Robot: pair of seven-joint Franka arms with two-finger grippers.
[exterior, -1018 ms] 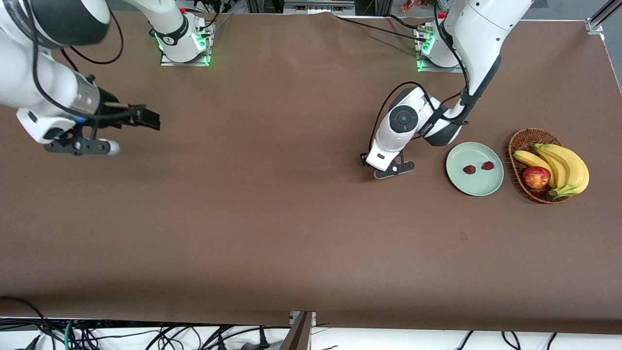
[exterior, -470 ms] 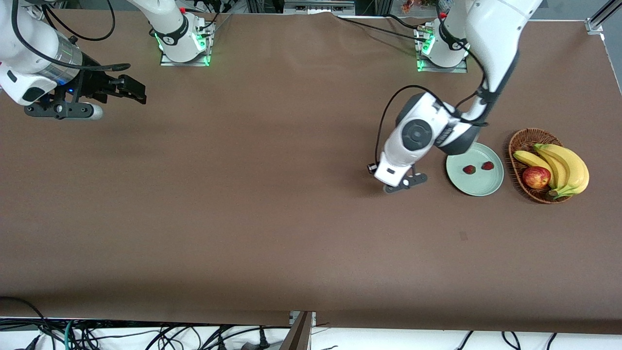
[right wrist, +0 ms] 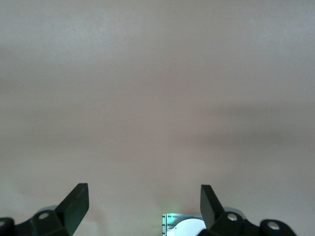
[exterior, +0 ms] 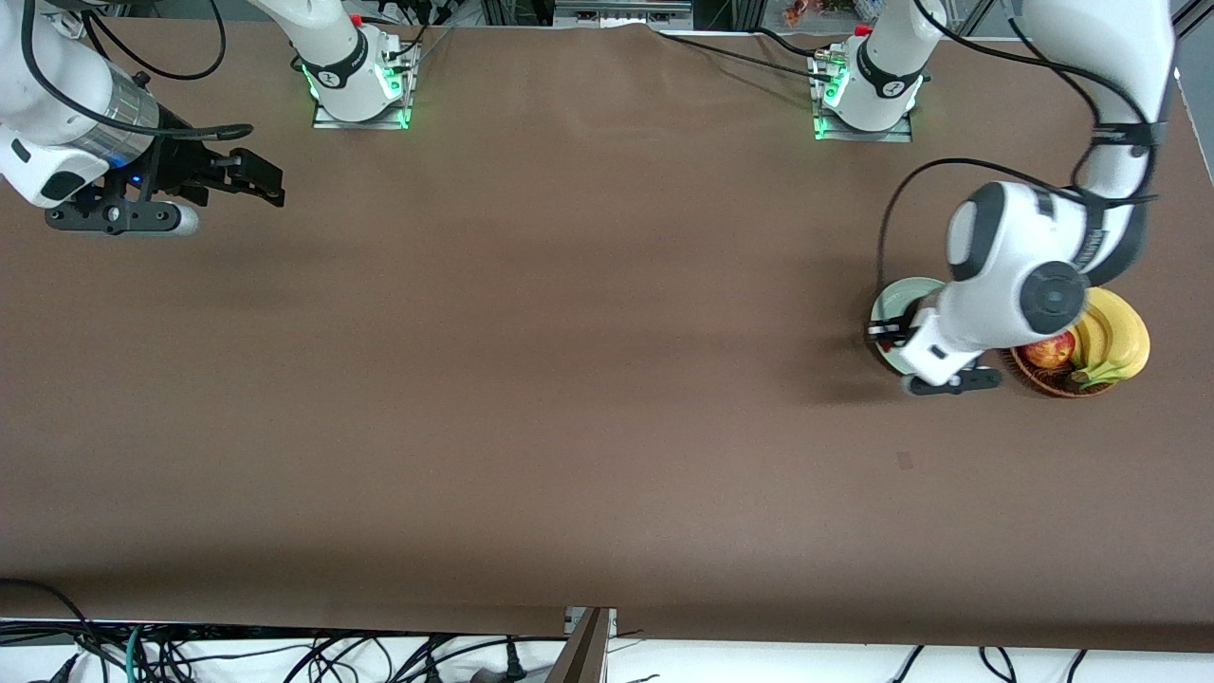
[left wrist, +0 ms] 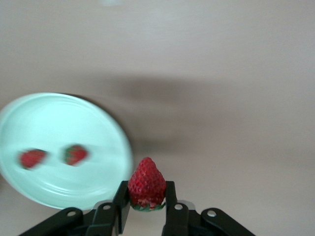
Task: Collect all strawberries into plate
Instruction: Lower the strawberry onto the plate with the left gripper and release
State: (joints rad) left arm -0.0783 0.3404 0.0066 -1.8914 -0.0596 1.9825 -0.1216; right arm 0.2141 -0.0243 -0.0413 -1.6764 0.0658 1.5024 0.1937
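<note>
The left gripper (left wrist: 146, 202) is clamped on a small red strawberry (left wrist: 146, 183) above the round pale mint-green plate (left wrist: 98, 128), where two more red strawberries (left wrist: 75, 154) lie. The right gripper (right wrist: 144, 199) waits spread wide over the brown table (exterior: 531, 379) at the right arm's end.

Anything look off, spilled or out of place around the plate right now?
Nothing stands out. Two strawberries lie in the plate, and the left gripper holds a third strawberry up beside its rim. The basket of fruit sits upright beside the plate. The right gripper waits open at its end.
</note>
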